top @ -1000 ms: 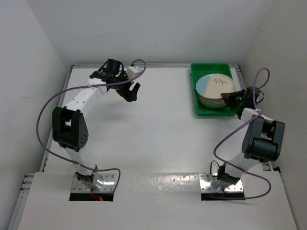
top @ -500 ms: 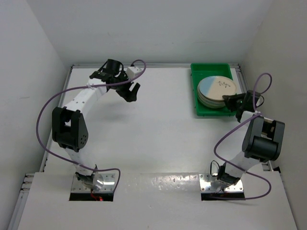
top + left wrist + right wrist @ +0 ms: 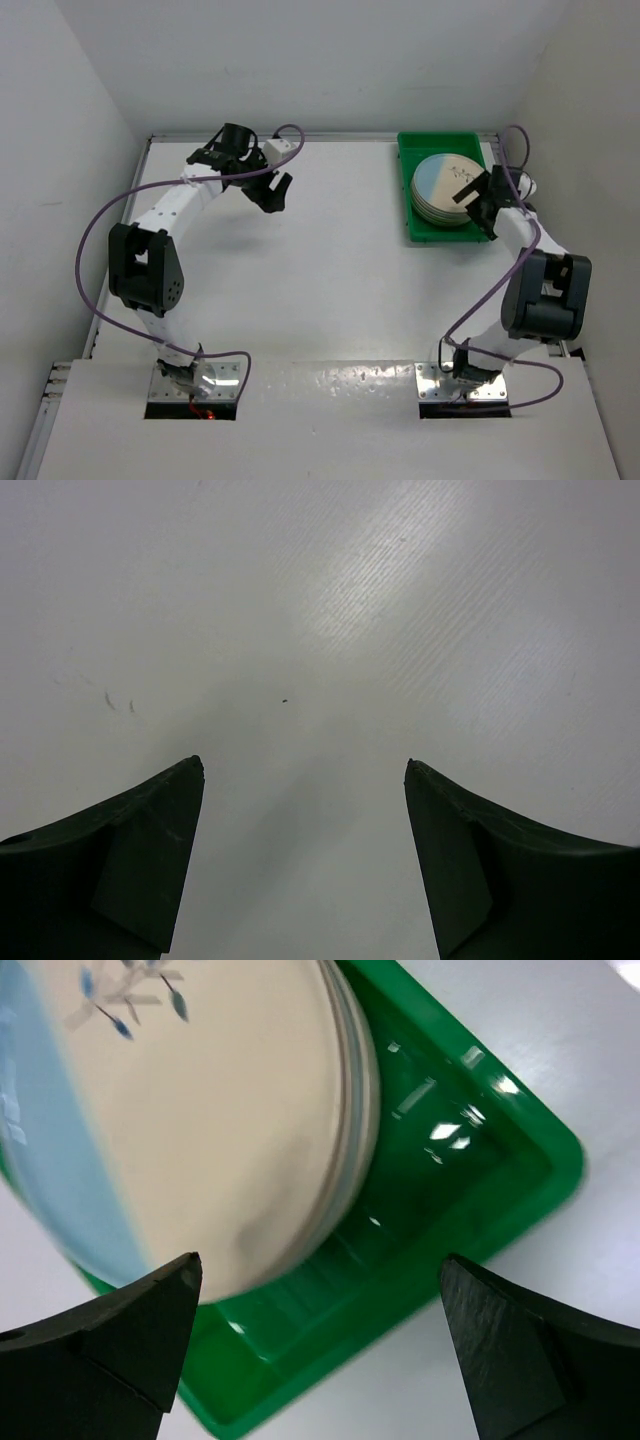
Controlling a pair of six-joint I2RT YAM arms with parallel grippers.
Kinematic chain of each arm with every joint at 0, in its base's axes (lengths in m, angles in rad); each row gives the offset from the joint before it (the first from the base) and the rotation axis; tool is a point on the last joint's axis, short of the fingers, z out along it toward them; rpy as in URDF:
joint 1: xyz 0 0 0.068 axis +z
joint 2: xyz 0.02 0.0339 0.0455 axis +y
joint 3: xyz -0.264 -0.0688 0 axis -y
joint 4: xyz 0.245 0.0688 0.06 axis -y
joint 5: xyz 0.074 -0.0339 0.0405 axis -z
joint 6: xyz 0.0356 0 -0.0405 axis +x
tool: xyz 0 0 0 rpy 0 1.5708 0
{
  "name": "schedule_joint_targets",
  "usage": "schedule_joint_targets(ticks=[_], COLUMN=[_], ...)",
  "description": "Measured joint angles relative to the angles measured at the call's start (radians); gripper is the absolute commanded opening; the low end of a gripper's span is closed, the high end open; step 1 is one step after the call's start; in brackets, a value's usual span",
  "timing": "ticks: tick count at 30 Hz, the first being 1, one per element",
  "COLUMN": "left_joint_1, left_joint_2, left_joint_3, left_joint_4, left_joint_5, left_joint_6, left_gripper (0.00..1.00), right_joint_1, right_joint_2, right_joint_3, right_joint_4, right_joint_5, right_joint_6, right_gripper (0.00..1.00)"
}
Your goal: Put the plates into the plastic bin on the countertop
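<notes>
A stack of cream plates (image 3: 444,187), the top one with a blue segment and a dark sprig, lies in the green plastic bin (image 3: 421,236) at the back right of the white countertop (image 3: 330,270). My right gripper (image 3: 477,210) hovers open over the bin's near right part, at the stack's edge, with nothing between its fingers. In the right wrist view the plates (image 3: 200,1130) fill the upper left, and the bin (image 3: 470,1200) passes under the open right gripper (image 3: 320,1260). My left gripper (image 3: 276,194) hangs open over bare countertop (image 3: 330,610) at the back left, and the left wrist view shows the left gripper (image 3: 305,765) empty.
White walls enclose the table on the left, back and right; the right wall (image 3: 580,150) stands close to the bin. Thin metal rails (image 3: 330,139) run along the countertop's edges. Purple cables (image 3: 95,250) loop beside both arms.
The right gripper has gone from shut to open, letting the top plate settle on the stack, and its wrist has turned. The left arm has not moved.
</notes>
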Motion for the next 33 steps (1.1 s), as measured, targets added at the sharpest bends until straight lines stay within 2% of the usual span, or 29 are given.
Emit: schedule_joint_targets(ticks=[4, 9, 15, 19, 23, 27, 31, 33], left_joint_1=[0.0, 0.001, 0.001, 0.001, 0.001, 0.002, 0.001, 0.001], left_joint_2=[-0.004, -0.105, -0.297, -0.44, -0.671, -0.907, -1.101, -1.139], left_joint_3=[-0.004, -0.128, -0.384, -0.568, -0.829, -1.049, -1.147, -1.156], left_joint_4=[0.005, 0.015, 0.021, 0.023, 0.078, 0.101, 0.165, 0.192], left_joint_5=[-0.025, -0.104, -0.226, -0.294, -0.344, -0.326, -0.302, -0.299], left_joint_6=[0.001, 0.027, 0.077, 0.143, 0.201, 0.221, 0.226, 0.23], left_gripper=[0.83, 0.83, 0.83, 0.84, 0.86, 0.92, 0.95, 0.95], right_joint_1=[0.093, 0.2, 0.219, 0.221, 0.223, 0.224, 0.224, 0.224], right_joint_2=[-0.085, -0.471, -0.819, -0.973, -1.112, -1.2, -1.242, -1.244], right_joint_3=[-0.034, -0.276, -0.468, -0.576, -0.68, -0.729, -0.731, -0.731], right_joint_4=[-0.088, -0.094, -0.202, -0.291, -0.343, -0.373, -0.374, -0.375], right_joint_5=[0.166, 0.223, 0.155, 0.067, -0.012, -0.072, -0.112, -0.128], right_joint_6=[-0.109, -0.233, -0.279, -0.265, -0.249, -0.233, -0.226, -0.225], right_gripper=[1.0, 1.0, 1.0, 1.0, 1.0, 1.0, 1.0, 1.0])
